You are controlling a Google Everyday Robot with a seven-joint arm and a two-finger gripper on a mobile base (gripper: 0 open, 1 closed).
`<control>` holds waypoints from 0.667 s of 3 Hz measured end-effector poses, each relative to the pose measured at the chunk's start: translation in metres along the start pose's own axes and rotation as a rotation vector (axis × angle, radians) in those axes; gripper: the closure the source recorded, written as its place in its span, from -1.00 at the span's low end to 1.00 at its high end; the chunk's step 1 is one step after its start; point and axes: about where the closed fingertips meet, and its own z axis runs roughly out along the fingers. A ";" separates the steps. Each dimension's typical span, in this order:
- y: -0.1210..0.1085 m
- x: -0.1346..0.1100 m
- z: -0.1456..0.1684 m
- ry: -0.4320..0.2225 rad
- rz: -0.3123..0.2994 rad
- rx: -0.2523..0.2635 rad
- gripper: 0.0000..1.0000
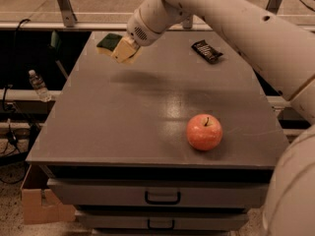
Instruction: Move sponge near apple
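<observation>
The sponge (109, 41), dark green on top with pale yellow foam beneath, hangs above the table's far left corner. My gripper (124, 49) is shut on its right side and holds it off the surface, with a shadow on the table below. The red-orange apple (204, 132) with a short dark stem sits at the front right of the grey table (123, 132), far from the sponge. My white arm reaches in from the upper right.
A small black snack wrapper (206, 50) lies at the back right of the table. Drawers with handles (162, 197) sit under the tabletop. A water bottle (38, 84) and a cardboard box (37, 200) are on the left, off the table.
</observation>
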 end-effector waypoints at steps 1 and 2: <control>-0.001 0.000 0.000 0.003 -0.005 -0.009 1.00; -0.014 0.004 -0.028 0.038 -0.065 -0.003 1.00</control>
